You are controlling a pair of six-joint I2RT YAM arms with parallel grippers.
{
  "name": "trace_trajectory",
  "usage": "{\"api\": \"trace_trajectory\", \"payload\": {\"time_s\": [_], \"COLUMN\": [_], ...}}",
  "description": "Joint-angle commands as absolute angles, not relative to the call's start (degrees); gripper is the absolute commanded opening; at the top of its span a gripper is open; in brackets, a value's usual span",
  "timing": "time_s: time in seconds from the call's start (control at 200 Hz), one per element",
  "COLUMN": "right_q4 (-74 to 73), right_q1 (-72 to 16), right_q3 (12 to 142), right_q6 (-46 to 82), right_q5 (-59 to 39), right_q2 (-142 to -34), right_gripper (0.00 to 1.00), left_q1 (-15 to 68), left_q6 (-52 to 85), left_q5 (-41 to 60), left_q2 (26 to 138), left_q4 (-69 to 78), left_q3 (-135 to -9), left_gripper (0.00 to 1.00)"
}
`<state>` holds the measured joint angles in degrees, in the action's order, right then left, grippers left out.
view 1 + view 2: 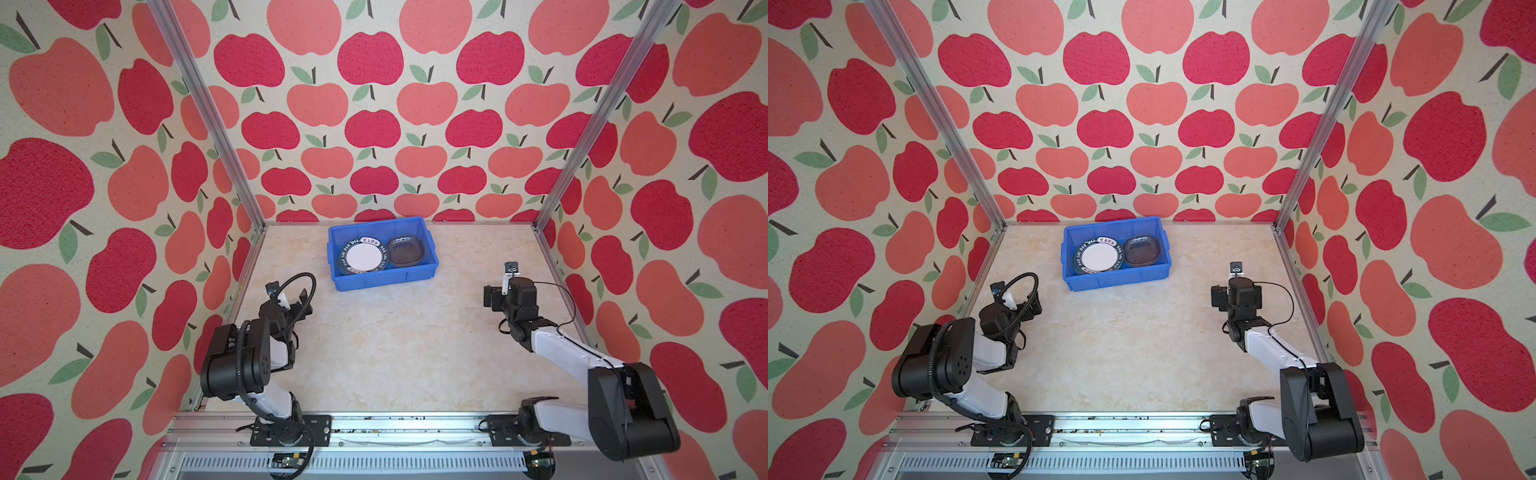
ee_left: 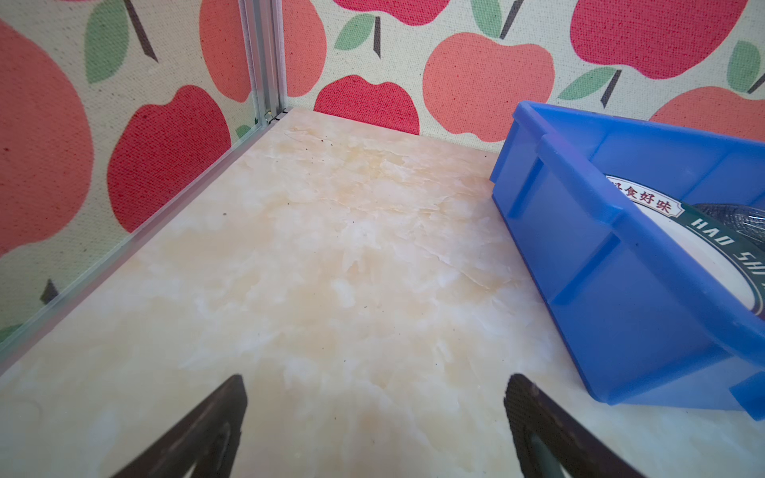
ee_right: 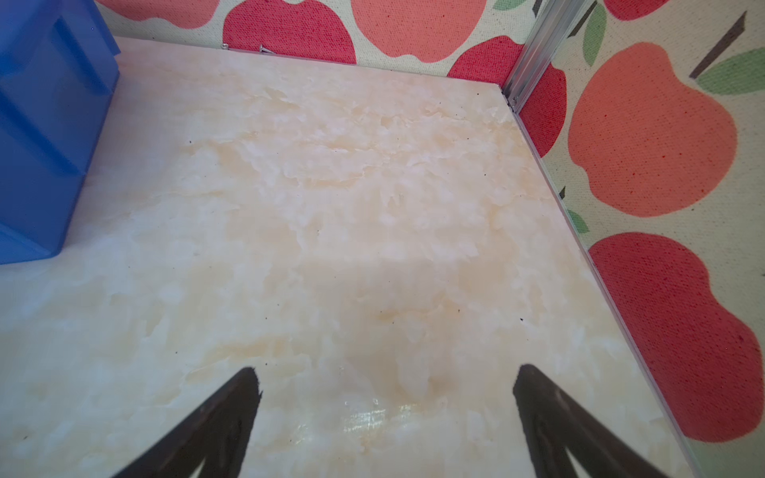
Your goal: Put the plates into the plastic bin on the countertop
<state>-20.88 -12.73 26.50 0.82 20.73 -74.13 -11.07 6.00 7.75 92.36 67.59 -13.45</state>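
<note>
Apparently the plates (image 1: 364, 257) all sit in 2 stacks inside the plastic bin (image 1: 386, 281), ahead of and between my left hand (image 2: 374, 385) and right hand (image 3: 387, 376), both spread wide and empty, so any stray reach could knock the bin or topple a stack.

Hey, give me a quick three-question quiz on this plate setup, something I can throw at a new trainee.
1. True or false: the left claw is holding a plate.
2. Inside the blue bin, what lies beside the round white plates? A) a grey glass plate B) a red cup C) a fork
3. In a top view, how many plates lie on the countertop outside the bin?

Key
1. False: it is open and empty.
2. A
3. None in view.
</note>
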Motion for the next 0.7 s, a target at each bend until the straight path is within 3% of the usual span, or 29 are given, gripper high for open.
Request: {"api": "trace_trajectory", "payload": {"time_s": [0.0, 0.2, 0.41, 0.69], "right_q4": [-28.91, -39.56, -29.57, -34.86], "right_q1": [-12.49, -11.71, -10.82, -8.06], "right_q3": [23.86, 23.62, 31.02, 23.68], "right_q6": [-0.44, -4.09, -4.05, -0.90], "right_q5": [21.98, 11.98, 8.30, 6.68], "right_q2": [-75.45, -80.11, -84.86, -77.61], "right_gripper": [1.00, 0.99, 1.00, 1.00], "left_q1": [-10.70, -10.46, -10.46, -10.46], "left_q6": [5.19, 5.01, 5.08, 5.04], "left_q5": [6.70, 6.21, 6.11, 6.05], "left_q2": [92.59, 92.42, 92.51, 92.48], "left_q4": [69.52, 68.09, 68.44, 68.30], "left_q3": [-13.40, -14.14, -14.00, -14.06], "left_gripper": [0.99, 0.99, 0.99, 0.99]}}
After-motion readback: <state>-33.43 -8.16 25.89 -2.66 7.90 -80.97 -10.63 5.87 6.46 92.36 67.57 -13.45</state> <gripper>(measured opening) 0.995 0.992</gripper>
